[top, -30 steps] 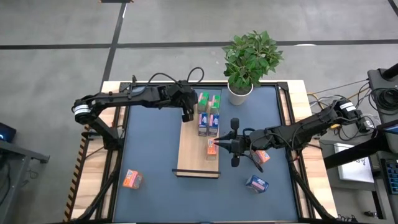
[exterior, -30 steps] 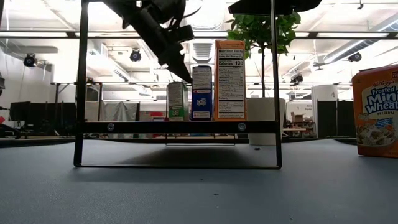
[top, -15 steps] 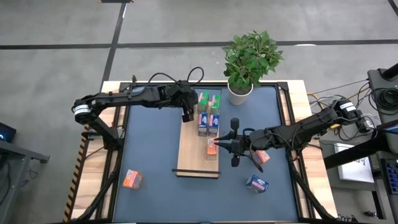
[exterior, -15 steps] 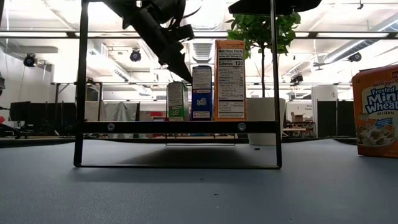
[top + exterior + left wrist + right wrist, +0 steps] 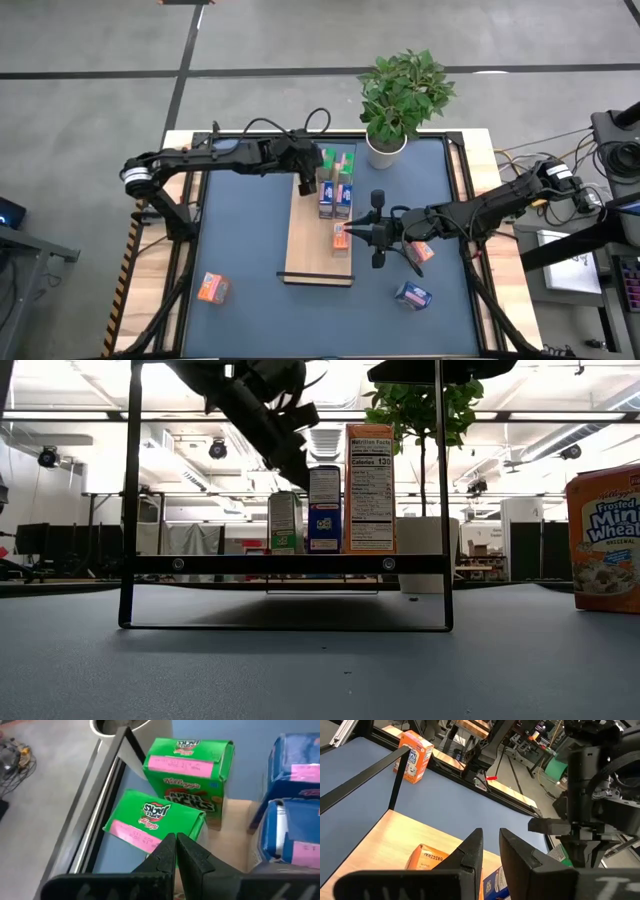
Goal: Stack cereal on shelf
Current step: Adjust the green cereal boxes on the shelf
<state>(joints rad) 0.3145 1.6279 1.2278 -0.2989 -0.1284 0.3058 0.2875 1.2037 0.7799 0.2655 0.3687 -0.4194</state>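
Looking down from above, the shelf (image 5: 318,240) lay in the middle of the desk (image 5: 240,250), with cereal boxes packed at its far end near the plant (image 5: 400,95). The left gripper (image 5: 305,186) hung at that far end, jaws shut tight and holding nothing. In its wrist view two green boxes (image 5: 155,822) stood just ahead of the jaws and blue boxes (image 5: 292,795) were beside them. The right gripper (image 5: 345,235) sat by the shelf's right side, with an orange box (image 5: 340,235) at its jaws; they were nearly shut, and I could not tell if they held it. That box stood upright on the board. Three boxes were still off the shelf: an orange one (image 5: 211,288) nearer the left arm, and an orange one (image 5: 420,252) and a blue one (image 5: 412,295) nearer the right arm. The low view showed a green box (image 5: 285,521), a blue one and a tall orange one (image 5: 369,488) standing up in a row.
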